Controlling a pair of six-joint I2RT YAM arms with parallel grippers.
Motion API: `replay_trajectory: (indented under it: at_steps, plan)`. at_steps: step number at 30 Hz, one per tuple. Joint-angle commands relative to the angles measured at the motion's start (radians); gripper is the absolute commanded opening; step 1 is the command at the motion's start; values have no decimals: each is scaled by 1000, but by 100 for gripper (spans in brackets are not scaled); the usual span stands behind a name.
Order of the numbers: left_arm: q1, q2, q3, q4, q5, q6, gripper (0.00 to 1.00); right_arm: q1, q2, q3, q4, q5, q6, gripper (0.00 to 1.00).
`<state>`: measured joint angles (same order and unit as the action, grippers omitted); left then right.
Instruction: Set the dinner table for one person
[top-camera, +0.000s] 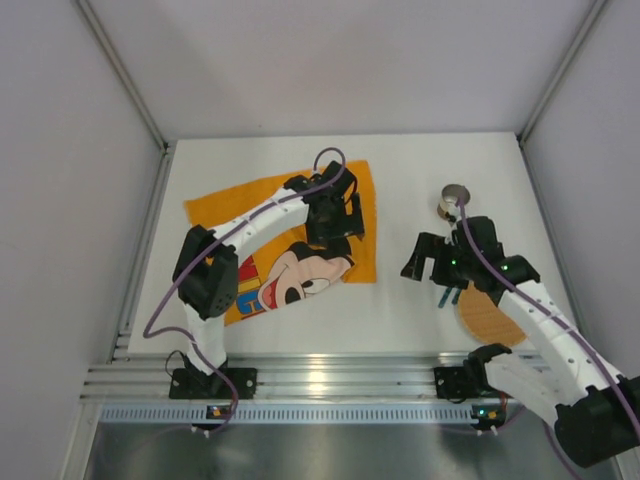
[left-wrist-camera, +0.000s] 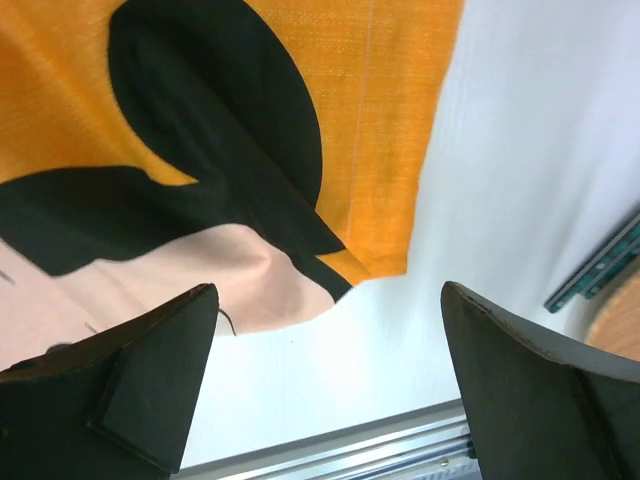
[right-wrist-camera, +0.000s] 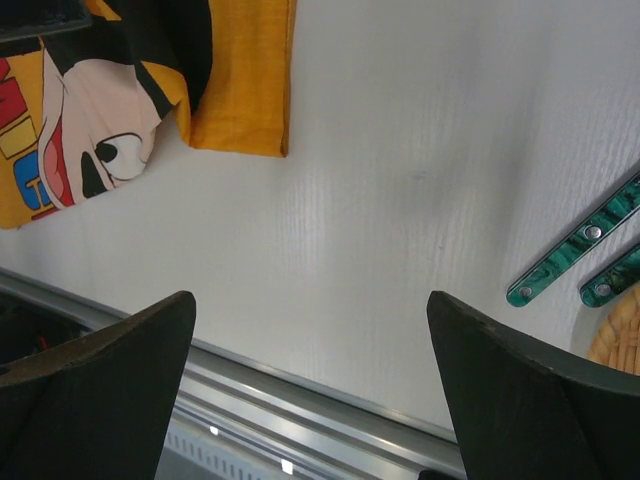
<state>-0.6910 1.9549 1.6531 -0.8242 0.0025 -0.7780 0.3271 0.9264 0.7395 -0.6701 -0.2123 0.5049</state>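
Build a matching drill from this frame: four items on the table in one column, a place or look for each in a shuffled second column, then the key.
Column 1
1. orange mat
2. metal cup
3. green-handled utensils
4. woven round mat

Column 2
A. tan, on the near right
B. silver, upright, farthest back on the right
C. a pair lying side by side on the bare dinner table
D. under the open left tool

Pairs: 1-D, 2-B, 3-C, 4-A
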Motion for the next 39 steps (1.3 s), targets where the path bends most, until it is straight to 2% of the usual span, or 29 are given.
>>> replay_trajectory:
  at_steps: [1,3,7,12,14,18,25,28,31,34,35,37,38,39]
  plan:
    - [4,-143,-24,-59,-73,-92,98,4,-15,11,-25,-19,-29,100]
    - [5,-206,-44,-102,-110,-98,98,4,9,24,-22,-25,-28,100]
    - [10,-318,-182,-147,-228,-93,98,6,98,54,27,-53,-16,100]
    - [42,-473,-426,-139,-289,-106,98,4,319,107,144,-131,20,100]
    - [71,-569,-517,-101,-282,-109,98,3,415,138,187,-150,30,96]
    - [142,-640,-622,-79,-262,-92,98,6,567,210,245,-176,49,93]
    - [316,-683,-729,-29,-170,-17,98,56,827,357,276,-164,81,81]
    - [349,-682,-745,-16,-164,16,98,87,874,377,288,-124,110,75]
    - [381,-671,-747,-10,-157,48,98,110,931,402,300,-124,139,65]
    - [409,-645,-736,-3,-151,78,98,127,968,429,296,-118,149,46]
    - [421,-637,-731,-3,-148,85,98,128,970,432,294,-107,149,30]
    - [433,-613,-721,10,-139,98,98,128,962,431,281,-93,136,17]
    - [444,-605,-717,14,-136,102,98,127,948,426,268,-72,127,2]
    - [450,-587,-714,19,-125,109,98,125,939,423,254,-58,120,0]
